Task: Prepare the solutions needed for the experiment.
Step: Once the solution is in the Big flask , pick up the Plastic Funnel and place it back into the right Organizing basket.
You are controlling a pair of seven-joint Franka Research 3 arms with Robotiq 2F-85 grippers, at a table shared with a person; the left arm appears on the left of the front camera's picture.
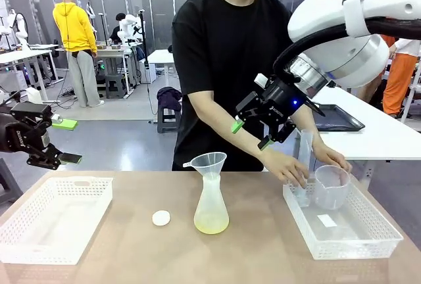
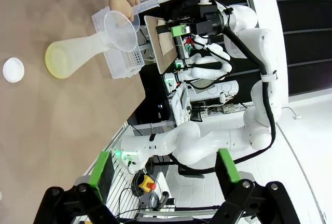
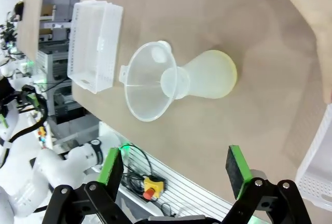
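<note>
Hanging spread, the right end effector sits just above the person's hand; any descent risks striking it. Solution lies shallow in the funnel-topped flask on the bench, easily tipped by a sweep. Left end effector spread, well apart.

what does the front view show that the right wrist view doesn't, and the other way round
Front view adds: a clear plastic beaker and a small white round cap on the brown table. Right wrist view adds: a yellow box with a red button. Both: the frosted conical flask holding pale yellow-green liquid, topped by a clear plastic funnel.
</note>
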